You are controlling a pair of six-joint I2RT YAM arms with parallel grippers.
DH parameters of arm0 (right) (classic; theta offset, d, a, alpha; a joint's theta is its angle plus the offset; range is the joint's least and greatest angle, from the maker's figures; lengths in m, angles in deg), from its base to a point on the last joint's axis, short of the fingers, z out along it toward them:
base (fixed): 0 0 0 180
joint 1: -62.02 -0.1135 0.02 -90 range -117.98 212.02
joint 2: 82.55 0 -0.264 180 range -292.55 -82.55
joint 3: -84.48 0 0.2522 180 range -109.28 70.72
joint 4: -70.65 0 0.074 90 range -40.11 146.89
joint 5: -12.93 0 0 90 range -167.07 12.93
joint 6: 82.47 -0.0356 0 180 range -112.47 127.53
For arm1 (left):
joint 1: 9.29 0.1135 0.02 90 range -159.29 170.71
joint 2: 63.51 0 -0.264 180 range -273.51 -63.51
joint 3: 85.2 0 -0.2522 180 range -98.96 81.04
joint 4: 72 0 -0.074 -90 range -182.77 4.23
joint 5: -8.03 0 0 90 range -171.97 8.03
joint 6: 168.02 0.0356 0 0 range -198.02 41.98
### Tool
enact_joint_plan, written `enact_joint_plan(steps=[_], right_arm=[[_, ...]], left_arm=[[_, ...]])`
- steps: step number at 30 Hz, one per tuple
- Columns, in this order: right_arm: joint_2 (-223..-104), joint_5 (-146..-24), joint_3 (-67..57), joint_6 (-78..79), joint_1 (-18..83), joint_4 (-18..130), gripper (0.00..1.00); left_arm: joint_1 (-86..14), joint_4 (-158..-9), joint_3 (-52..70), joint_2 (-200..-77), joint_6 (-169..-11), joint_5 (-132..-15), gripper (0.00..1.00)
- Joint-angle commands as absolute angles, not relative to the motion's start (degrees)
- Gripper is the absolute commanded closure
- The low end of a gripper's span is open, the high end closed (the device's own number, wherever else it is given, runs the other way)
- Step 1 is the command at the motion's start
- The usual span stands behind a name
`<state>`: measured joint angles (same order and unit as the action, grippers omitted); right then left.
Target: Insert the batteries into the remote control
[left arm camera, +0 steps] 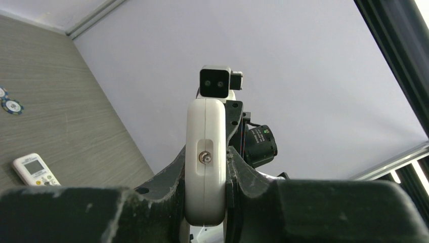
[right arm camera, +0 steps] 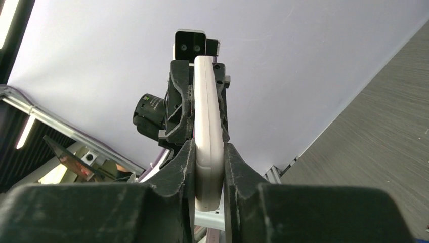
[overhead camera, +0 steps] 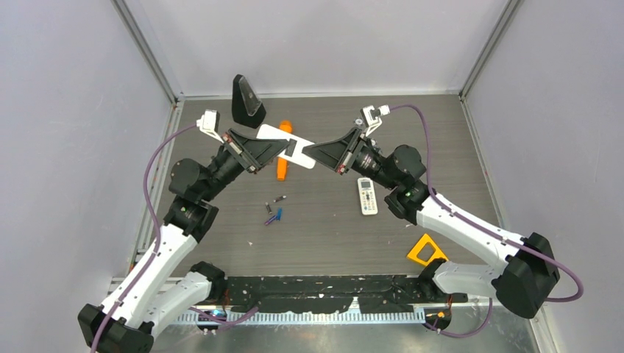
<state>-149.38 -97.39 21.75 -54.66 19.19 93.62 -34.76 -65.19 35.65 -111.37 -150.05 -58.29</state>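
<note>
both arms up over the table (overhead camera: pixel 441 140), meeting at about 12 o'clock of the table centre in the top view. white remote (overhead camera: pixel 268 134) is held in the air between them, long axis running from 10 to 4 o'clock.

left gripper (overhead camera: pixel 288 148) is clamped on the remote from the 9 o'clock side. in the left wrist view the remote (left arm camera: pixel 205 126) stands on edge between the two dark fingers (left arm camera: pixel 243 177), both touching it, with a small metal stud showing on its narrow edge.

right gripper (overhead camera: pixel 306 151) comes in from the 3 o'clock side onto the other end. in the right wrist view both fingers (right arm camera: pixel 177 172) press on the remote's (right arm camera: pixel 205 101) flat faces, closed on it.

batteries (overhead camera: pixel 274 213) lie loose on the table at about 8 o'clock of centre, below the held remote and well apart from it: two dark ones a bit up, a blue and a purple one close together. none in either gripper.

small remote (overhead camera: pixel 367 195), face up, at 3 o'clock of centre. orange tool (overhead camera: pixel 282 170) lies under the held remote. black wedge (overhead camera: pixel 246 103) at 11 o'clock near the back wall. yellow frame (overhead camera: pixel 425 251) at 4 o'clock. two small round discs (left arm camera: pixel 11 105) at the 9 o'clock edge of the left wrist view.
</note>
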Motion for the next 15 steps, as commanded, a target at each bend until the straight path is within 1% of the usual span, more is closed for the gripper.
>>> enact_joint_plan(steps=[1, 2, 4, 10, 15], right_arm=[[-151.1, -101.0, 23.0, -56.9, 20.0, 95.7, 0.88], [-151.2, -101.7, 23.4, -57.1, 20.2, 95.9, 0.92], [-151.6, -103.2, 23.8, -57.6, 21.0, 97.5, 0.94], [-152.4, -108.9, 24.6, -57.5, 23.5, 101.2, 0.95], [-152.6, -108.4, 23.3, -56.5, 23.6, 99.8, 0.95]], left_arm=[[-34.7, -56.9, 34.1, -110.4, -150.6, -59.3, 1.0], [-34.5, -57.3, 34.1, -110.1, -150.2, -59.8, 1.0], [-33.9, -57.4, 34.7, -109.5, -150.0, -60.9, 1.0], [-31.4, -54.1, 36.9, -108.6, -153.8, -64.8, 1.0], [-31.3, -52.2, 39.8, -108.0, -155.5, -69.2, 1.0]])
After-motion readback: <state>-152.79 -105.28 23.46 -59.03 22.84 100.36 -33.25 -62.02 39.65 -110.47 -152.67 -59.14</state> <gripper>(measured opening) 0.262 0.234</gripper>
